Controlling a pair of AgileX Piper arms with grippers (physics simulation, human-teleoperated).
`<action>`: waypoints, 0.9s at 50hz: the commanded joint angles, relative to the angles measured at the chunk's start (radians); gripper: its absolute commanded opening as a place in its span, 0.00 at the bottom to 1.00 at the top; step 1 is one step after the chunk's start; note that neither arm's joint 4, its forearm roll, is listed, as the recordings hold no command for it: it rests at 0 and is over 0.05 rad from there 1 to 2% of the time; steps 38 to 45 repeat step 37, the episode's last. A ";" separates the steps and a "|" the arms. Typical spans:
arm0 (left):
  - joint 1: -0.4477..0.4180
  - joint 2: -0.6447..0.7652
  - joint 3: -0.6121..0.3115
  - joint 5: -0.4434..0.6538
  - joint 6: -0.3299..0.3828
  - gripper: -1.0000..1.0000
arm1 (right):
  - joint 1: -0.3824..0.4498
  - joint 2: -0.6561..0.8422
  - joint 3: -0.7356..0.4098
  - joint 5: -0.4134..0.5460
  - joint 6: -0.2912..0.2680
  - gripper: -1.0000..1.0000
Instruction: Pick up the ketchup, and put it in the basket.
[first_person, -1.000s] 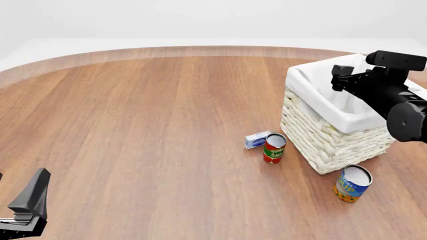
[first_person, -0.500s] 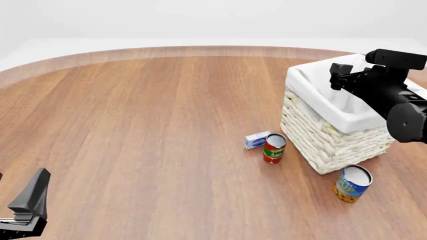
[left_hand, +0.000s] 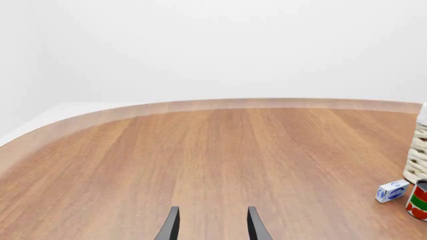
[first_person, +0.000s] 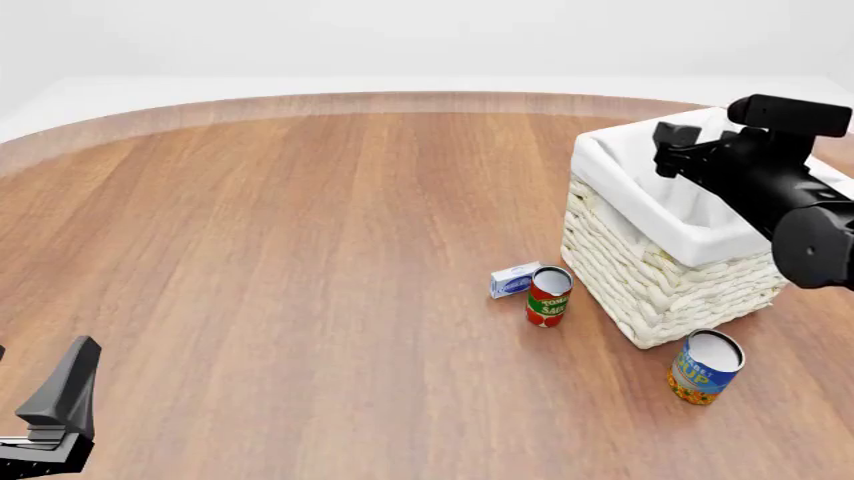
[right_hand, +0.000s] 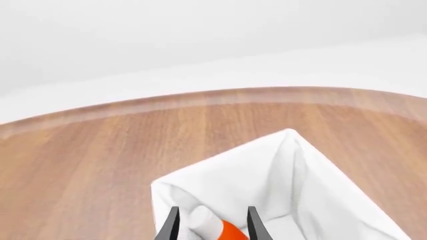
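Ketchup (right_hand: 220, 231) sits inside the basket (first_person: 654, 290), white cap and a slice of red body showing against the cloth liner (right_hand: 293, 185) in the right wrist view (front view hides it behind the arm and the liner wall). Right gripper (right_hand: 212, 225) hangs over the basket's interior, fingers spread apart with the bottle visible in the gap between them; whether either finger touches it, can't tell, but they're not clamped on it. Left gripper (left_hand: 212, 227) is low at the near left of the table (first_person: 294, 250), fingers parted, nothing between them. On the table just beside the basket: tomato sauce can (first_person: 549, 296) upright with a small blue-and-white box (first_person: 514, 279) touching or nearly touching it, and a blue can (first_person: 705, 367) upright near the basket's near corner.
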 joint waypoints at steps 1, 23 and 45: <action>0.000 0.000 0.000 0.000 0.000 1.00 | 0.019 -0.025 0.001 0.007 0.002 1.00; 0.000 0.000 0.000 0.000 0.000 1.00 | 0.078 -0.037 0.005 -0.007 -0.001 1.00; 0.000 0.000 0.000 0.000 0.000 1.00 | 0.144 -0.080 0.029 -0.036 0.003 1.00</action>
